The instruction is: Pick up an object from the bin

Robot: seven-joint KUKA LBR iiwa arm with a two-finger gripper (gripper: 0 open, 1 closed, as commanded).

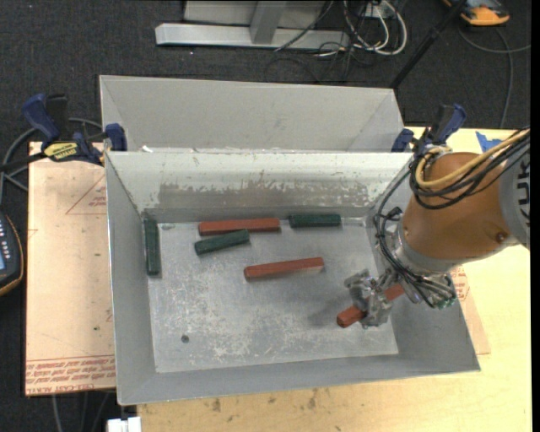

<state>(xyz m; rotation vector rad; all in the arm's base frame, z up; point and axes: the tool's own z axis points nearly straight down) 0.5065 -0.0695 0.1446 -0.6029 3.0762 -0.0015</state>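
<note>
1. Near the bin's (253,337) front right corner: red rectangular bar (347,318), matte, lying slantwise on scuffed grey metal.
2. Covered at mid-length by the hand (371,305); clenched or released, cannot tell.

Seen from above, a dark, speckled floor (51,51) lies all around the work area under even indoor light. At the top of the view, the flat grey metal base of a stand (245,32) rests on the floor, with a tangle of pale and black cables (375,25) just beside it. A black lead (426,49) runs diagonally across the upper right. An orange and yellow object (483,10) is cut off at the top right corner. Part of a dark device (7,249) lies at the left edge.
</note>
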